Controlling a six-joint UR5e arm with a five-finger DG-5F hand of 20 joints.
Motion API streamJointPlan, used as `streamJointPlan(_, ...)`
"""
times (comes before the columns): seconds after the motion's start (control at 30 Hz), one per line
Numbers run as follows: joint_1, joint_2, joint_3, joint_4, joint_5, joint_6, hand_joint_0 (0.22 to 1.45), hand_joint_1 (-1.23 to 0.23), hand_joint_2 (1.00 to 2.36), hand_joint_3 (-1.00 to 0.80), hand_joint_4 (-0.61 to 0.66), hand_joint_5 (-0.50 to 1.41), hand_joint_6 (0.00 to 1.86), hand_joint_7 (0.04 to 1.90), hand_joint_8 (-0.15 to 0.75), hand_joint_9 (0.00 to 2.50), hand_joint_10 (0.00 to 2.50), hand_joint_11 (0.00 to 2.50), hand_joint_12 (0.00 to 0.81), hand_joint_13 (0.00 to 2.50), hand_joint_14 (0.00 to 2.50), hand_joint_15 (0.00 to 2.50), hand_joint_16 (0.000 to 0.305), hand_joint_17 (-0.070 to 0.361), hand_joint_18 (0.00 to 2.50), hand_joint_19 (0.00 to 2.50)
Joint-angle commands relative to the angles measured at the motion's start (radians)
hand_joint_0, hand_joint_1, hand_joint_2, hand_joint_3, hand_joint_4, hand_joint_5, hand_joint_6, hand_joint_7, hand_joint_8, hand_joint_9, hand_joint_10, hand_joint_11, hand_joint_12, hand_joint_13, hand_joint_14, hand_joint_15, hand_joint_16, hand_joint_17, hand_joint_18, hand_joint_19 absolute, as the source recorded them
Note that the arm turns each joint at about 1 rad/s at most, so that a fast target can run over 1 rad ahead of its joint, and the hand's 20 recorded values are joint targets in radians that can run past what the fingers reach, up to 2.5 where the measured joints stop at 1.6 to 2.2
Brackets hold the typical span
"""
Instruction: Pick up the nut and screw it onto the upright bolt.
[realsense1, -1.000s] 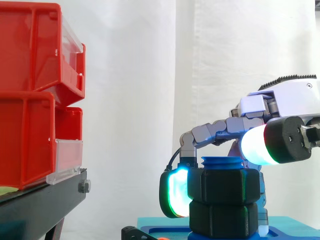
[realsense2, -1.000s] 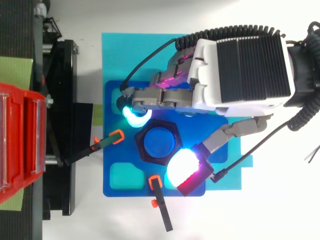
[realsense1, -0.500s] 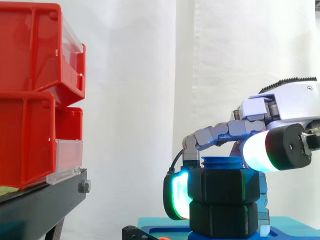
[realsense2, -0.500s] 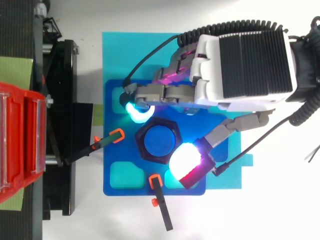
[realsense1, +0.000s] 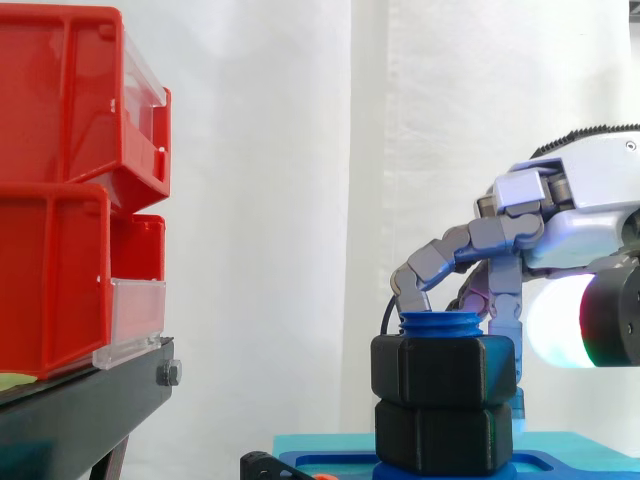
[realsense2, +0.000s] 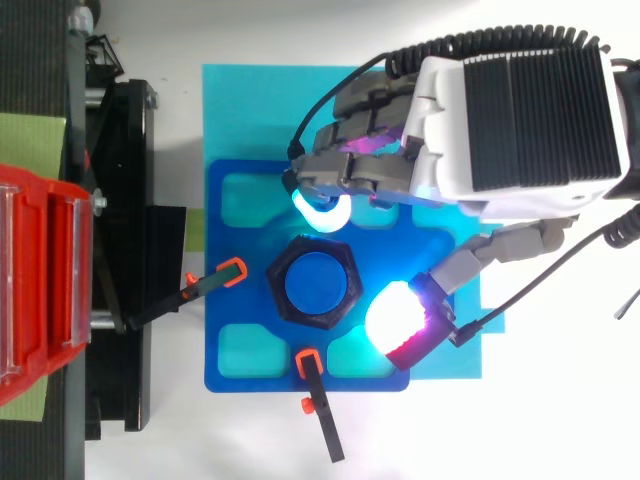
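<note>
The hand (realsense2: 500, 130) is hovering open just beside the bolt (realsense2: 316, 284), its glowing fingertips (realsense2: 320, 205) spreading clear and gripping nothing. The black nut (realsense1: 443, 367) is sitting on the bolt near its top, above a second nut (realsense1: 443, 435). A blue base (realsense2: 228, 300) is lying under the bolt.

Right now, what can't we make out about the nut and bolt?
- Bolt threads: side view, covered by the nut; thread engagement unknown.
- Black hex piece beneath: top view, hidden under the nut.
- Robot hand: side view, cut off by right edge.
</note>
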Motion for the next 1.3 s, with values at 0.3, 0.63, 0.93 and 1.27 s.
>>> streamJointPlan(0.3, 0.0, 0.007, 0.0, -0.002, 0.0, 0.0, 0.39, -0.52, 1.0, -0.5, 0.23, -0.15, 0.5, 0.77, 0.35, 0.95, 0.0, 0.09, 0.451, 0.63, 0.0, 0.06, 0.063, 0.142, 0.57, 0.22)
streamJointPlan(0.63, -0.006, 0.083, 0.0, -0.03, 0.005, -0.018, 0.38, -0.53, 1.0, -0.5, 0.19, -0.2, 0.5, 0.64, 0.321, 0.64, 0.0, 0.0, 0.452, 0.37, 0.0, 0.0, 0.067, 0.15, 0.33, 0.22)
streamJointPlan(0.93, -0.006, 0.175, 0.0, -0.206, 0.086, -0.031, 0.38, -0.53, 1.0, -0.5, 0.19, -0.2, 0.5, 0.65, 0.326, 0.6, 0.0, 0.0, 0.455, 0.33, 0.0, 0.0, 0.068, 0.152, 0.27, 0.23)
streamJointPlan(1.27, 0.006, 0.235, -0.001, -0.372, 0.248, 0.146, 0.39, -0.54, 1.0, -0.5, 0.2, -0.19, 0.5, 0.67, 0.328, 0.6, 0.0, 0.0, 0.452, 0.35, 0.0, 0.01, 0.066, 0.149, 0.29, 0.25)
